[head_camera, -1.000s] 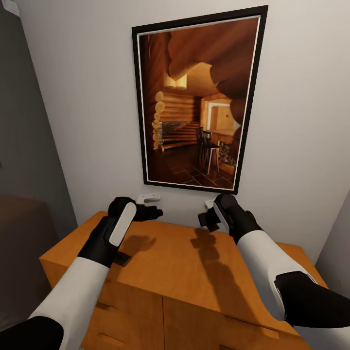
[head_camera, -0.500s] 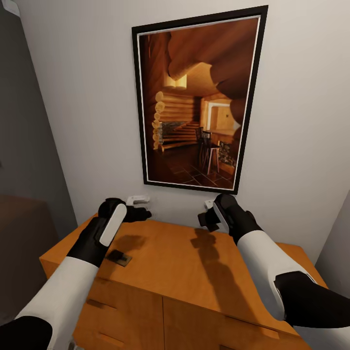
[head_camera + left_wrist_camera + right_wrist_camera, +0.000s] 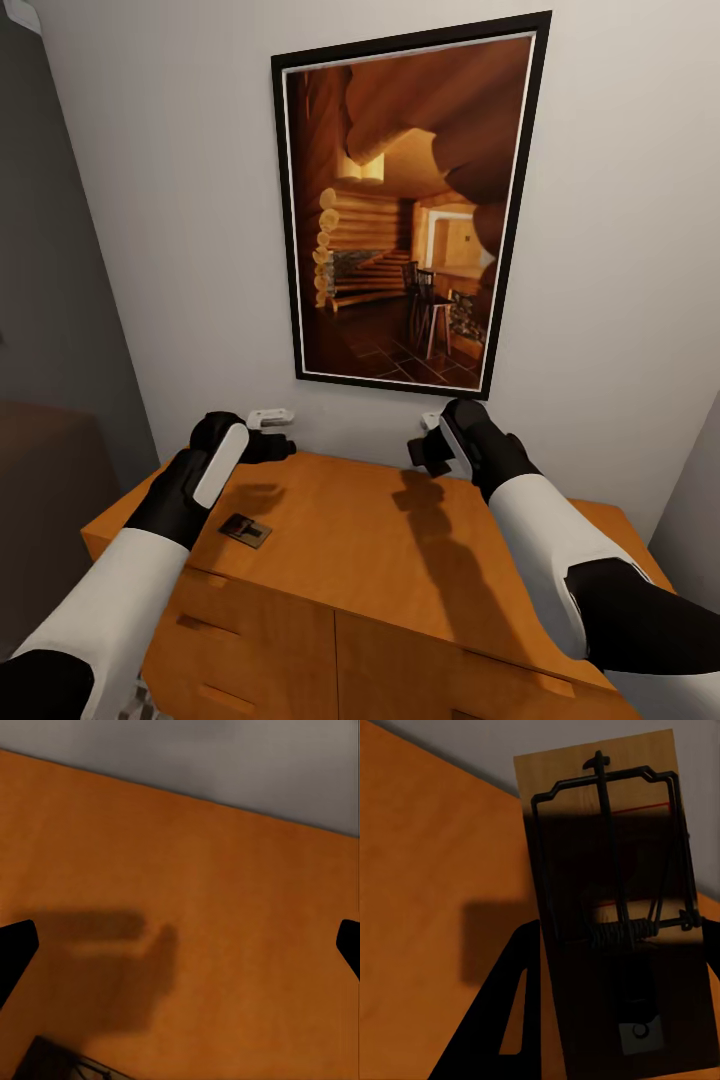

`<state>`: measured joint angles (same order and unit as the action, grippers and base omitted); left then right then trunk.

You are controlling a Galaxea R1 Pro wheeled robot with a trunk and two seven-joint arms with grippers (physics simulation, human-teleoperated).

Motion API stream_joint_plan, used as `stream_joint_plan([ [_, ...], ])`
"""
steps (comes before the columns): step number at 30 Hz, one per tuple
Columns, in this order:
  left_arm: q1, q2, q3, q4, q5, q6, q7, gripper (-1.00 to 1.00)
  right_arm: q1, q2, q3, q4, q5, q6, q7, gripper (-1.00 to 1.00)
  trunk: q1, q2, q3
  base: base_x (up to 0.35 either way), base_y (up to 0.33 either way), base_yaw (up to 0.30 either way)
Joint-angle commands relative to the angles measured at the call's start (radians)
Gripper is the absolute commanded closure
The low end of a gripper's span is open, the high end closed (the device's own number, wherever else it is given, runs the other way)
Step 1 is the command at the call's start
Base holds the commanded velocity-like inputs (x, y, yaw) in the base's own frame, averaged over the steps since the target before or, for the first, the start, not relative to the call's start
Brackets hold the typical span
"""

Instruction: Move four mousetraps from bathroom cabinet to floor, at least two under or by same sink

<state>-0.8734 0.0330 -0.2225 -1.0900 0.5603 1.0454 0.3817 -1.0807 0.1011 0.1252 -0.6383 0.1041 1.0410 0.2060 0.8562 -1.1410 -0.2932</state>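
1. One mousetrap (image 3: 607, 922) sits clamped in the right gripper (image 3: 432, 450), a tan board with black wire spring and a thin red line, held up above the cabinet top near the back wall. In the right wrist view it stands between the two dark fingers (image 3: 506, 1020), its far end reaching past the cabinet's rear edge toward the grey wall.
2. A second mousetrap (image 3: 245, 529) lies flat on the cabinet (image 3: 380, 540), near the front-left corner of the top, just beside the left forearm. Its dark corner also peeks into the left wrist view (image 3: 60, 1066).
3. The left gripper (image 3: 268, 432) hangs over the left rear part of the cabinet top, jaws spread wide and holding nothing; in the left wrist view the two black fingertips (image 3: 15, 952) sit at opposite edges with bare orange wood between them. Its shadow falls on the wood below.
4. The cabinet shows orange-brown wood, flat top, drawer fronts with wooden bar handles (image 3: 205, 627) down the front.
5. Behind it, a pale wall carries a tall black-framed picture (image 3: 410, 200) of a log-cabin interior, hanging above both grippers.
6. At lower left, past the cabinet's corner, a sliver of patterned floor (image 3: 140, 705) shows.
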Motion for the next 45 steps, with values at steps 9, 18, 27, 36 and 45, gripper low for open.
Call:
stream_joint_plan([
  [9, -0.001, -0.005, -0.002, 0.02, 0.011, 0.002, 0.01, -1.0, -0.001, -0.006, 0.001, 0.011, 0.012, -0.003, 0.006, 1.0, 0.0, -0.001, -0.001, 0.0, 0.0, 0.0],
  [18, -0.001, -0.017, -0.001, 0.061, 0.009, 0.0, 0.009, -1.0, -0.002, -0.037, -0.002, 0.014, 0.011, -0.005, 0.01, 1.0, 0.0, -0.001, -0.001, 0.0, 0.0, 0.0],
  [27, -0.001, -0.02, 0.005, 0.057, 0.011, -0.002, 0.009, -1.0, -0.002, -0.039, -0.023, 0.004, 0.011, -0.008, 0.016, 1.0, 0.0, -0.001, -0.001, 0.0, 0.0, 0.0],
  [36, -0.001, -0.02, 0.004, 0.059, 0.015, -0.004, 0.004, -1.0, -0.002, -0.04, -0.025, 0.002, 0.011, -0.017, 0.017, 1.0, 0.0, -0.001, -0.001, 0.0, 0.0, 0.012],
  [45, -0.001, -0.033, 0.005, 0.061, 0.015, -0.007, 0.001, -1.0, -0.002, -0.04, -0.025, 0.001, 0.011, -0.004, 0.021, 1.0, 0.0, -0.001, -0.001, 0.0, 0.0, 0.229],
])
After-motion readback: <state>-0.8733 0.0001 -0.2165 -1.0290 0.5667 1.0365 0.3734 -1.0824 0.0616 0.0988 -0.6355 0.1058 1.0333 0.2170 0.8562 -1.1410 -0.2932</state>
